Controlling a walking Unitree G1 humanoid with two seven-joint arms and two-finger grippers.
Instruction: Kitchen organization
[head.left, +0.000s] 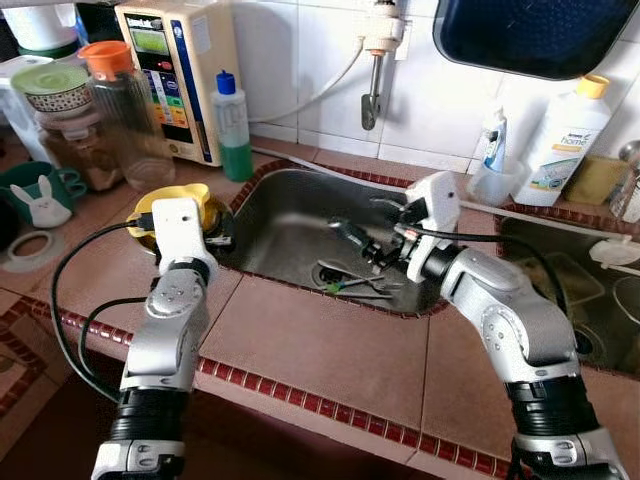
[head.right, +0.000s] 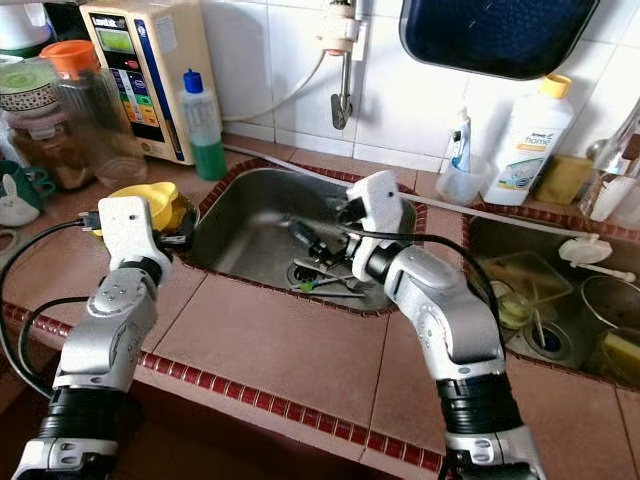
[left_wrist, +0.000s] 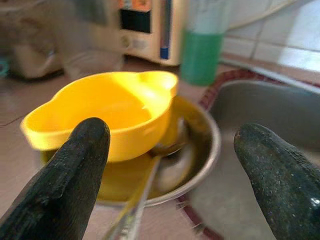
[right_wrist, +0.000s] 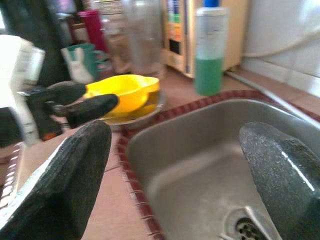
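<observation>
Left wrist view: yellow bowl (left_wrist: 107, 112) ahead and to the left, eleven o'clock of left gripper (left_wrist: 175, 170).
Fingers wide apart, empty; bowl sits in steel dish (left_wrist: 202, 155) on tabletop (head.left: 320, 340) beside sink (head.left: 290, 215). Right gripper (head.left: 375, 240) spread, empty, over sink; left arm nearer.

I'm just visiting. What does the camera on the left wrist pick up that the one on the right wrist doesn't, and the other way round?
Left wrist view, not the right wrist view: a spoon lying in the steel dish, under the yellow bowl.

Right wrist view, not the left wrist view: the sink's drain, a green mug with a white rabbit, and the open left gripper at the bowl.

Shared: the yellow bowl on the steel dish, the bottle of green liquid, the sink and the beige appliance behind.
</observation>
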